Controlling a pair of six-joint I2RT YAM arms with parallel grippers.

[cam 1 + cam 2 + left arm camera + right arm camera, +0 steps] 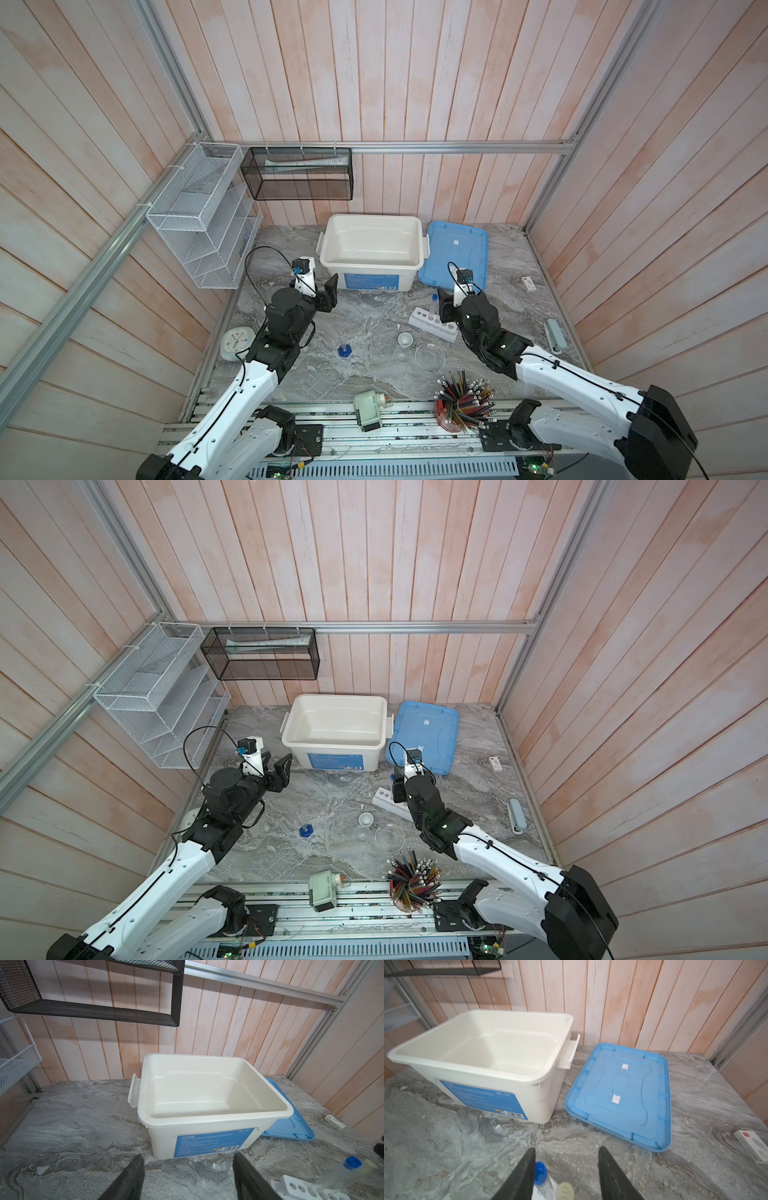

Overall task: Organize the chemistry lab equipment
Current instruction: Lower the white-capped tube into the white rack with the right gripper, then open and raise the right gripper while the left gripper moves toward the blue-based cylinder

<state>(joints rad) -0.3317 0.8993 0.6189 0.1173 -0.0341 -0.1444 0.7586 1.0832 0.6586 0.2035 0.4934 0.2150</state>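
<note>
A grey marbled stone tabletop [365, 328] fills the floor of a booth walled with pale pink wooden planks [415, 83] and framed in aluminium rail [415, 146]. A white wire-mesh tiered shelf [195, 216] and a black mesh wall basket [297, 174] hang at the far left corner. At the back of the table stands an open cream plastic tub with a blue label [376, 270], and its light blue lid [453, 253] lies flat just beside it.

The white 6-hole plastic rack [432, 325] lies right of centre, with the clear blue-capped test tube [434, 305] standing in it. Only the cap of the white-capped test tube [564, 1190] shows, close beside the blue one. Nearer the front sit the tiny white cup [404, 339], 2 clear round dishes, 1 small [402, 354] and 1 larger [429, 357], and, well to their left, the small clear cylinder on a blue base [344, 351].

The left gripper [189, 1158] hovers before the tub, jaws apart, holding nothing. The right gripper [567, 1149] sits over the rack with its jaws spread, gripping neither tube.
</note>
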